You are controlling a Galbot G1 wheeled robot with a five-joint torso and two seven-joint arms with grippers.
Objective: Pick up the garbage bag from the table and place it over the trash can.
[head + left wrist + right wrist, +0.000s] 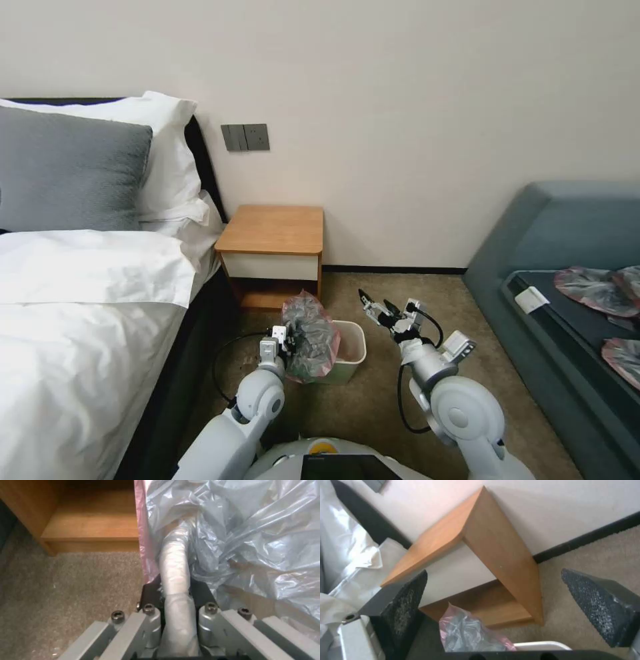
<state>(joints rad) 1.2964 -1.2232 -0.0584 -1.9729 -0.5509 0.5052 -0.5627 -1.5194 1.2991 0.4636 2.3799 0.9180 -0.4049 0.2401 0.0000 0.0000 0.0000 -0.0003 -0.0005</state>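
While the left gripper (285,338) clamps the garbage bag (310,337) together with the trash can (351,353) rim at the can's left edge (bag bunched, draped there), the right gripper (375,305) hovers unclenched beside the can, higher than the table (273,230) top.

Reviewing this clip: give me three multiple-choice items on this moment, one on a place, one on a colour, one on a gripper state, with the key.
1. Where is the garbage bag?
A. on the table top
B. over the near-left side of the trash can
C. on the bed

2. What colour is the bag's rim?
A. pink-red
B. blue
C. yellow

3. How is the right gripper?
A. shut on the bag
B. open, holding nothing
C. shut on the bin's rim

Key: B, the bag hangs at the bin; A, pink edging shows; B, its fingers are spread apart, while the left gripper holds the bag.
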